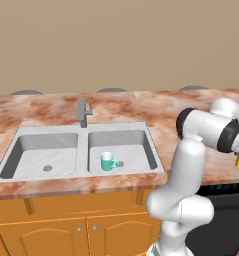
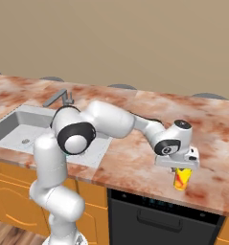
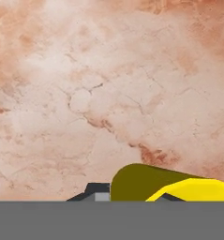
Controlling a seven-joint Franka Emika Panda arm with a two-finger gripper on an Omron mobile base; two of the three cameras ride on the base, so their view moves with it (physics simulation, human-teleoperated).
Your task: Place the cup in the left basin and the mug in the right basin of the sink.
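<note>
A marbled pink counter [image 2: 135, 158] is seen with a grey double sink [image 1: 21, 172] set into it. The mug [image 1: 109, 161], teal with a white inside and a side handle, is already stood upright in the right basin [image 1: 136, 145], near the drain, so that half of the task looks done. The left basin [image 1: 51, 155] holds only its small round drain hole.

The arm is stretched far to the right, well away from the sink, because the cup [image 2: 181, 178] stands there on the counter above a dark appliance front [image 2: 159, 215]. The gripper [image 2: 179, 167] is lowered straight over the cup from above, with the white hand covering the cup's top. In the hand view the cup's rim [image 3: 169, 185] sits right at the fingertips. The jaws appear drawn in narrow about the cup's rim, but a firm hold cannot be confirmed from these views.

The cup is small, yellow and handleless, with a red and orange pattern on its side. It is upright, its base on the counter, not yet lifted. A carry across to the left basin is judged to remain.
</note>
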